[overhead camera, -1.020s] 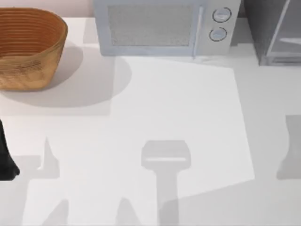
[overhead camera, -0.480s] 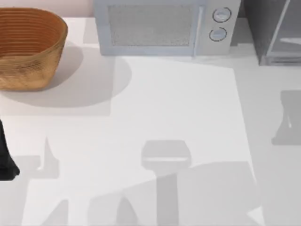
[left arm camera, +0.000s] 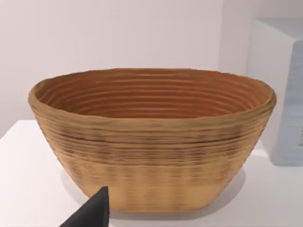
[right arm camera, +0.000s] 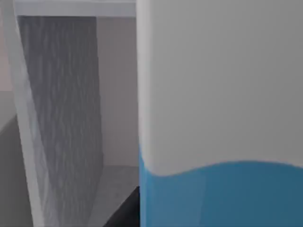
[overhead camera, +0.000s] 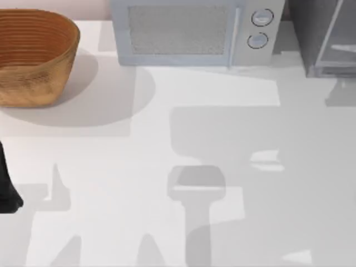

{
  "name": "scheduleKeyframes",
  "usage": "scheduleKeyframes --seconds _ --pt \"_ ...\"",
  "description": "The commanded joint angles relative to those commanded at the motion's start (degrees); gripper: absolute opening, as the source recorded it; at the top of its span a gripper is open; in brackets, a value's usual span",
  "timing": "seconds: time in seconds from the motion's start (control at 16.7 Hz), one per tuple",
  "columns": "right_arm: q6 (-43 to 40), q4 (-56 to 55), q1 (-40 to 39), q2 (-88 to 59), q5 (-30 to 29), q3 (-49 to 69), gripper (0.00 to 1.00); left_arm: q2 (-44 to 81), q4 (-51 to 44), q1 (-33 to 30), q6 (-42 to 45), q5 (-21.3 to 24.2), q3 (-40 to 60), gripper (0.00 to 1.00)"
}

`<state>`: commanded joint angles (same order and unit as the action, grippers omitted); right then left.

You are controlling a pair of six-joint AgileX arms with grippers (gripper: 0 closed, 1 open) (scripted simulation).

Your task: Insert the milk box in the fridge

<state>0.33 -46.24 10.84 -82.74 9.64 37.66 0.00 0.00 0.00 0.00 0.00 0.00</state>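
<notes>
The milk box (right arm camera: 222,118), white above and sky-blue below, stands very close in the right wrist view. My right gripper is shut on it, and one dark finger (right arm camera: 124,215) shows at its lower edge. Just beyond the box lies the fridge's grey open interior (right arm camera: 61,123) with a pale frame. The top view has the fridge (overhead camera: 311,39) at the back right corner, its front open. My left arm (overhead camera: 6,189) sits parked at the table's left edge, facing the basket.
A woven brown basket (overhead camera: 33,55) stands at the back left, seen close in the left wrist view (left arm camera: 151,142). A light-grey microwave (overhead camera: 194,30) with two round knobs stands at the back centre, just left of the fridge. White tabletop (overhead camera: 167,144) spreads in front.
The shadow at the table's right edge has slid back toward the fridge front, and a broad shadow has spread over the middle of the table. The left arm has not moved.
</notes>
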Motion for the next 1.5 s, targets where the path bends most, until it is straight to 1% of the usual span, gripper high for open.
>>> scheduleKeyframes --seconds 0.18,0.36,0.54,0.66,1.02,1.14,1.32,1.5 --pt "0.2 -9.1 2.1 -18.4 2.0 7.4 0.0 0.0 0.0 0.0 0.0 0.0 0.0 1.0" --pt "0.4 -16.4 3.8 -31.7 3.6 13.3 0.0 0.0 0.0 0.0 0.0 0.0 0.0 1.0" --pt "0.5 -21.0 4.8 -39.5 4.7 17.1 0.0 0.0 0.0 0.0 0.0 0.0 0.0 1.0" --pt "0.5 -22.4 5.1 -41.6 5.0 18.2 0.0 0.0 0.0 0.0 0.0 0.0 0.0 1.0" --pt "0.7 -22.3 4.8 -41.7 5.0 18.2 0.0 0.0 0.0 0.0 0.0 0.0 0.0 1.0" --pt "0.8 -21.0 4.6 -43.0 4.8 20.3 0.0 0.0 0.0 0.0 0.0 0.0 0.0 1.0" --pt "0.9 -16.6 4.1 -46.9 4.1 27.7 0.0 0.0 0.0 0.0 0.0 0.0 0.0 1.0" --pt "0.8 -10.9 3.3 -51.2 3.1 38.8 0.0 0.0 0.0 0.0 0.0 0.0 0.0 1.0"
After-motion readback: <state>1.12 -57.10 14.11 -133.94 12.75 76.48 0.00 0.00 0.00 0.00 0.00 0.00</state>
